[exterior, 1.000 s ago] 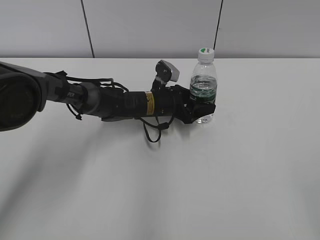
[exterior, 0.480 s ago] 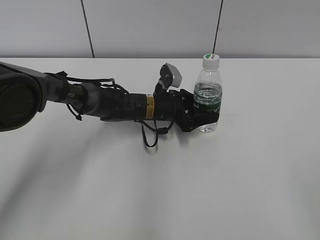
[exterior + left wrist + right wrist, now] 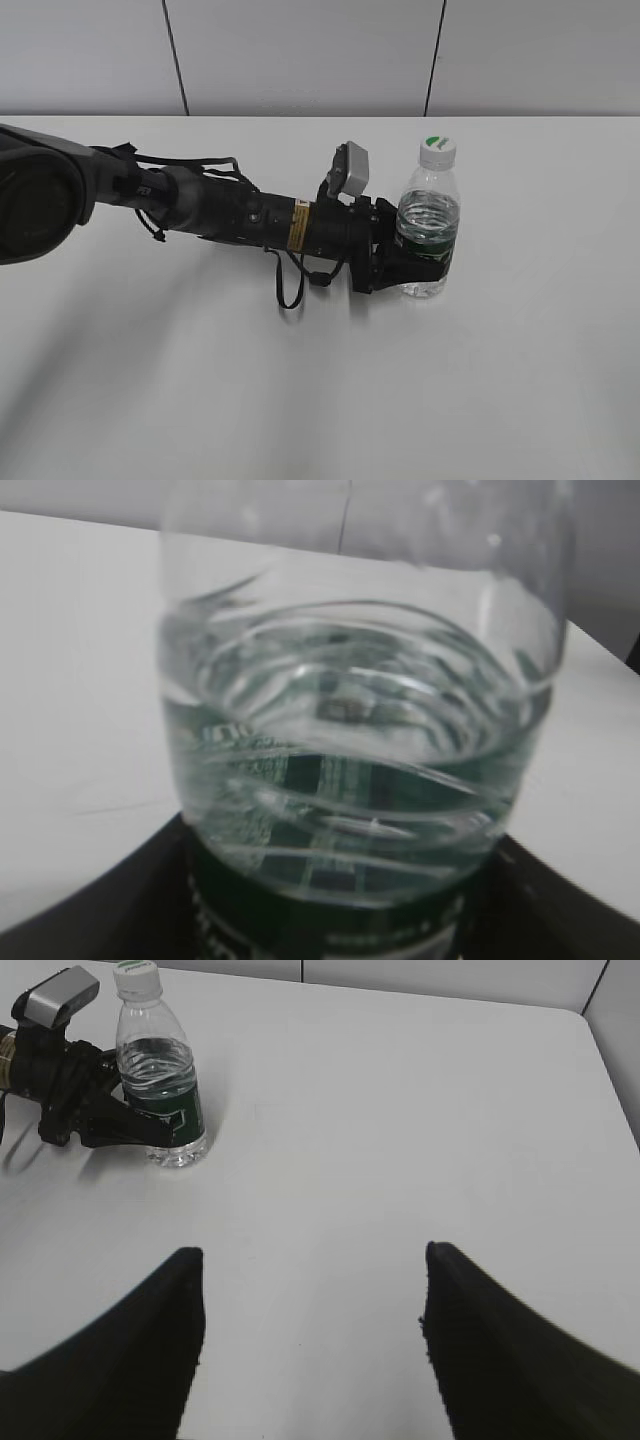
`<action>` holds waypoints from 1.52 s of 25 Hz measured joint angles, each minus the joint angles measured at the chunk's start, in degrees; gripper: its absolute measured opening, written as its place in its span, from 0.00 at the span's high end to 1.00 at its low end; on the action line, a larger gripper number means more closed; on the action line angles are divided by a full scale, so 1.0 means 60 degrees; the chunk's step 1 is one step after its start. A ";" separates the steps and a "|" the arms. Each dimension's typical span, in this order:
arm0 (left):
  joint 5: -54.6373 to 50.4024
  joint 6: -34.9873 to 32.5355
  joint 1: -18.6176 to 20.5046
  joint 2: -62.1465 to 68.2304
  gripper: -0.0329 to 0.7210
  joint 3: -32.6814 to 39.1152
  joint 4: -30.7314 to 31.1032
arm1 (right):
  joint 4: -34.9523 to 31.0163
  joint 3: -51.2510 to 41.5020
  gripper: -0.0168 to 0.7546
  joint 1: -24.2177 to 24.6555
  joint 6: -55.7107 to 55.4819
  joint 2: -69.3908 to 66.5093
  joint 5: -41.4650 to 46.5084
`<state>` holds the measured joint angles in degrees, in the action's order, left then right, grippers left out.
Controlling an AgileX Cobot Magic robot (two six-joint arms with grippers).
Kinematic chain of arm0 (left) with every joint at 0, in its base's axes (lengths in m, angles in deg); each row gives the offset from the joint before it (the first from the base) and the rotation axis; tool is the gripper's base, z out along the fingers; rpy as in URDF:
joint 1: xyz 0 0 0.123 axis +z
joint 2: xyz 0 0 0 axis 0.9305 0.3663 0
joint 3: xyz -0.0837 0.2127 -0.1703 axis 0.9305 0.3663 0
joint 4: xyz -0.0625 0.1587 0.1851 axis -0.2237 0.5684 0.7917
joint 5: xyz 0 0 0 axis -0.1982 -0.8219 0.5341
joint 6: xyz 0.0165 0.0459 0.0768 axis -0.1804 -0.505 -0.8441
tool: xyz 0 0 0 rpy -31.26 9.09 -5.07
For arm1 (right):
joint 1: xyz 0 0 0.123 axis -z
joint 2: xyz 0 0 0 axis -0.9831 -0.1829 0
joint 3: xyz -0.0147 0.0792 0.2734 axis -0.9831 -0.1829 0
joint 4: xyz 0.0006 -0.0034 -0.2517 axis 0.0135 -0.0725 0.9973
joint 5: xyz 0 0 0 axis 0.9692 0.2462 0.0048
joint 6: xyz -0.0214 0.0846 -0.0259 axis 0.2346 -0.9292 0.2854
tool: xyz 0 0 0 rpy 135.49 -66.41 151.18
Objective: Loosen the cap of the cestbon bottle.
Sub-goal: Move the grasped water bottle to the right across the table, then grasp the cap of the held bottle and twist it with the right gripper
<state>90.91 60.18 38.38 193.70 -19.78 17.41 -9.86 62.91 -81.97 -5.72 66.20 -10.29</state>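
Across the white table (image 3: 520,380), the left arm (image 3: 230,210) reached in from nine o'clock, lying low and nearly level over the surface, with its grey wrist camera (image 3: 352,168) riding on top near the far end. At the end of that arm the left gripper (image 3: 418,262) was clamped around the lower body of the cestbon bottle (image 3: 430,222), its black fingers (image 3: 128,1128) pressed against the dark green label band. That bottle stood upright on the table, a little toward three o'clock of the middle in the exterior view, partly filled with water whose surface showed rippled in the left wrist view (image 3: 350,730). The right gripper (image 3: 312,1290) hung well apart from the bottle, with the bottle off at its ten o'clock, and its two dark fingers (image 3: 150,1340) were spread wide with only bare table between them. Smallest of all, the white cap (image 3: 437,151) with its green patch sat on the bottle's neck, at twelve o'clock of the bottle.
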 joint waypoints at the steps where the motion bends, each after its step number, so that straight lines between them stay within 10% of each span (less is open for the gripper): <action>1: 0.0009 0.0023 -0.0038 0.0000 0.28 0.0000 0.0134 | 0.0000 0.0000 0.30 0.0000 0.0000 0.0000 0.0000; 30: 0.0442 0.0023 -0.0775 -0.0067 0.28 -0.0039 0.1502 | -0.0234 0.0000 0.30 0.0000 -0.0061 -0.0085 0.0001; 38: 0.0442 0.0023 -0.0775 -0.0067 0.28 -0.0039 0.1513 | -0.1215 0.0604 0.30 -0.0044 0.1006 -0.3255 -0.0020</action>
<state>93.56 60.32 33.73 193.29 -20.01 26.49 -17.15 66.54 -82.23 0.32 46.67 -10.41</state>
